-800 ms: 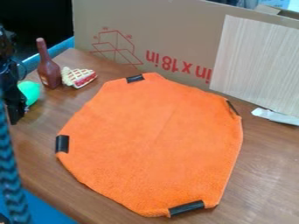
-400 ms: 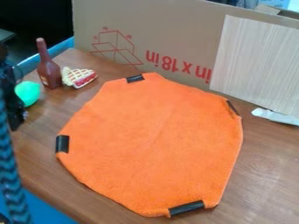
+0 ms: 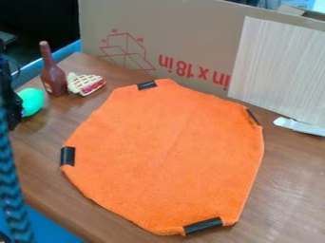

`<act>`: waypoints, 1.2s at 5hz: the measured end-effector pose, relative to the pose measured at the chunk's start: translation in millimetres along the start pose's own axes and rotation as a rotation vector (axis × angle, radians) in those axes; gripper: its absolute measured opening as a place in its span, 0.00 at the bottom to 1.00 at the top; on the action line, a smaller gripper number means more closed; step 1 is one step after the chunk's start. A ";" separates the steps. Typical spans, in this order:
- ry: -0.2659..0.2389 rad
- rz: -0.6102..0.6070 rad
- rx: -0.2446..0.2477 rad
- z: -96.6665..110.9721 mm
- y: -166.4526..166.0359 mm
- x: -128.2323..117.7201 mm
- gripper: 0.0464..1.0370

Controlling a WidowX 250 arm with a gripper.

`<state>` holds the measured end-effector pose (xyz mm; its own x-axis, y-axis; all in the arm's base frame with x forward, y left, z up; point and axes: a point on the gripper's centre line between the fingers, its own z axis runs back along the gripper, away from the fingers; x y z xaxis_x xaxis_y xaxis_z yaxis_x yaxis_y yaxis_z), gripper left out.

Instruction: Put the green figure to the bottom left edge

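Camera view — green figure [image 3: 32,101] sits beside end effector [image 3: 12,116].

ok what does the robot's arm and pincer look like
The arm and pincer are black, with a thin dark cable looping out. A blue-and-black zigzag strip stands at the left edge; whether it's the robot's, I can't tell.

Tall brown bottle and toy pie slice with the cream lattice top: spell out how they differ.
The brown bottle stands upright; the lattice-topped toy pie slice lies low.
The bottle narrows to a long neck; the slice is a squat wedge.
The bottle is mostly dark reddish brown; the slice is cream with a red side.
Both rest on the brown wooden table.
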<state>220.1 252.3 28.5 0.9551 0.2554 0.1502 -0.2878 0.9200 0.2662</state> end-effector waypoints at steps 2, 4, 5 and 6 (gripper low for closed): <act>0.076 0.030 -0.034 -13.8 -4.3 30.8 0.96; 0.111 0.044 -0.074 -13.6 -5.4 50.4 0.96; 0.128 0.059 -0.061 -18.0 -1.7 61.5 0.96; 0.171 0.057 -0.035 -33.8 1.5 63.0 0.91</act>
<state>282.2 279.8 6.2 0.9362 0.3513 -0.0011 -0.3418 0.9115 0.2286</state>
